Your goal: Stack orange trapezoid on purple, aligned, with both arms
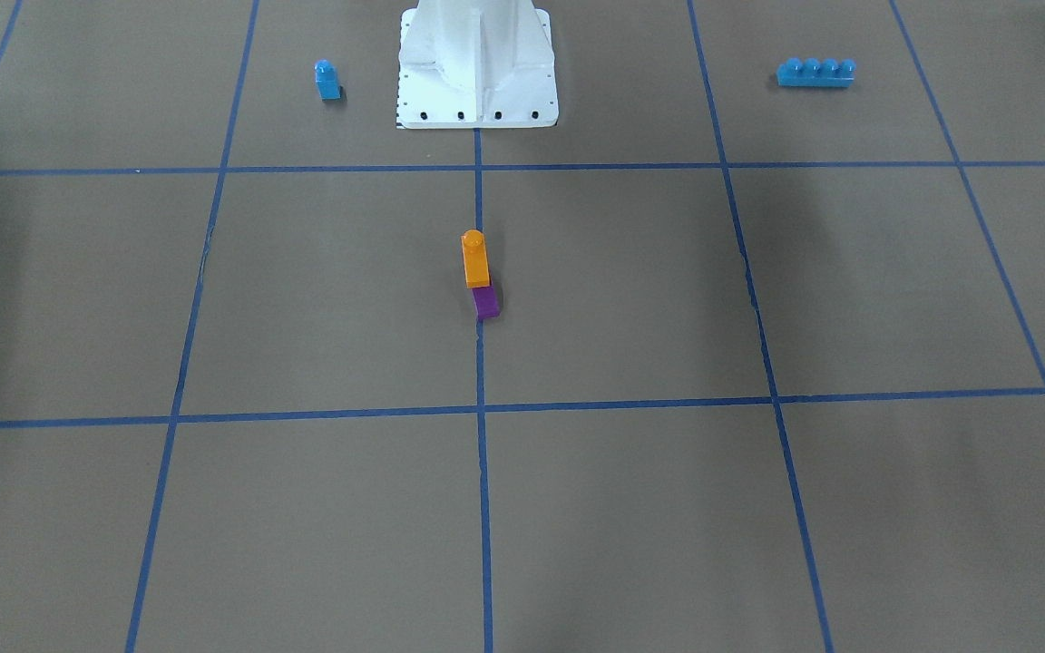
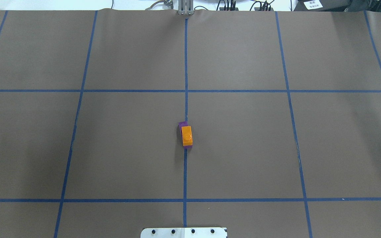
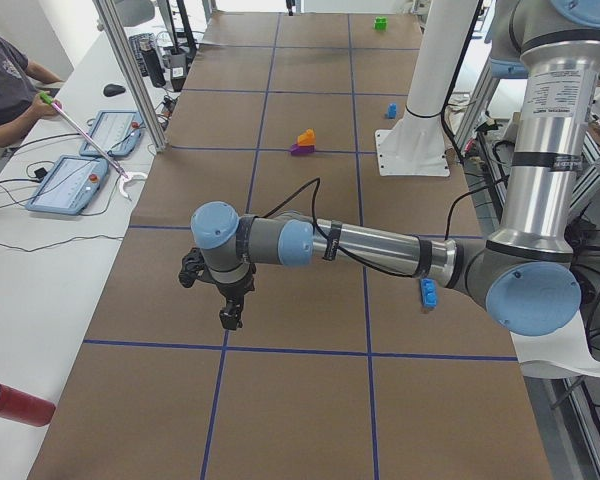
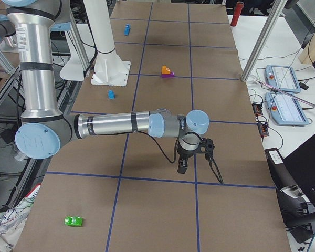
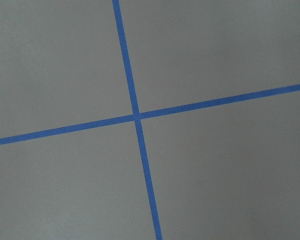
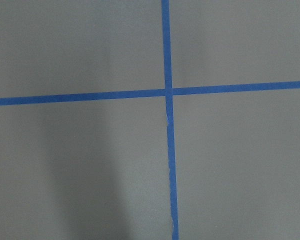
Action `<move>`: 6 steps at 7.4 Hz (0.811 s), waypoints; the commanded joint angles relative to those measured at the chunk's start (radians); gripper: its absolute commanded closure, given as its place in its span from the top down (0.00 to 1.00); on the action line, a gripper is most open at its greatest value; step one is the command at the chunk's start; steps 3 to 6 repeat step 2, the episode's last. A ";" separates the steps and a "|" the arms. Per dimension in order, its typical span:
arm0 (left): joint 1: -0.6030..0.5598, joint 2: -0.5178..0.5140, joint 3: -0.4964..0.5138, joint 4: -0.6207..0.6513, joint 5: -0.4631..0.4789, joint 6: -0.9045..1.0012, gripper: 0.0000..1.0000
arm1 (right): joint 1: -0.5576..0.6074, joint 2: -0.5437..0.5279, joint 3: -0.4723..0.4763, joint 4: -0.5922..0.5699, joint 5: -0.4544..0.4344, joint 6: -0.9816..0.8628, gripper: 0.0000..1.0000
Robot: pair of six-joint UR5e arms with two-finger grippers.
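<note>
The left gripper (image 3: 227, 318) hangs fingers-down over the brown table (image 2: 243, 148) on a forearm stretched out low. It shows only in the left side view, so whether it is open or closed cannot be told. The right gripper (image 4: 181, 167) hangs the same way at the other end of the table, and its opening cannot be told either. Each wrist camera shows only the brown cover and a crossing of blue tape lines (image 5: 136, 117).

Well apart from both grippers, at the table's middle on the centre tape line, the orange trapezoid (image 1: 475, 260) sits on top of the purple (image 1: 486, 303), stud up. A strip of purple shows past one end and one side of it.

Near the white robot base (image 1: 477, 63), a small blue brick (image 1: 327, 80) lies on the robot's right and a long blue four-stud brick (image 1: 815, 73) on its left. A green brick (image 4: 73, 221) lies at the right end and a red cylinder (image 3: 15, 404) on the side bench. A person (image 3: 5, 80) sits there by two control tablets (image 3: 70, 185).
</note>
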 commanded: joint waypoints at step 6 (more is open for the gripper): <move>0.000 -0.003 -0.002 0.000 0.000 -0.003 1.00 | 0.000 -0.002 0.000 -0.001 0.000 0.000 1.00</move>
